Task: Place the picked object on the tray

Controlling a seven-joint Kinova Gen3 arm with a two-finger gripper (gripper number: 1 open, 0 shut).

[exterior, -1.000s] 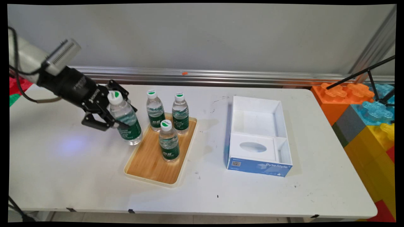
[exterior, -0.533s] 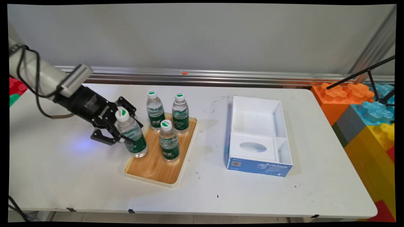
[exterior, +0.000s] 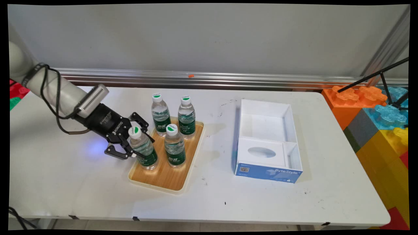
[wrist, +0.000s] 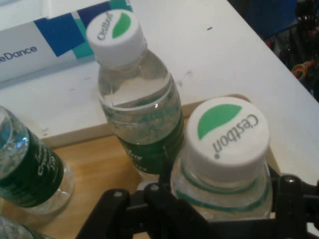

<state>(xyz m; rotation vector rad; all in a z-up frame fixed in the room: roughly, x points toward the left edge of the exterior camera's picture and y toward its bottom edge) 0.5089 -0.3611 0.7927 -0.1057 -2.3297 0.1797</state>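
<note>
1. Four water bottles stand at centre left of the frame; one tray (exterior: 165,176), one open box (exterior: 267,140) on the bench (exterior: 65,182).
2. The arm reaches from the left, its end effector (exterior: 137,150) clamped on the near-left bottle (exterior: 143,150), tilted, over the tray.

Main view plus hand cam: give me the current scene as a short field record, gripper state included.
gripper: shut on water bottle, clamped below the cap
held bottle: tilted slightly, base at or just above the near-left part of the wooden tray; contact unclear
other bottles: three bottles upright on tray, far-left, far-right, middle
box: open white box with blue front, right of the tray, apart from it
surface: white table
</note>
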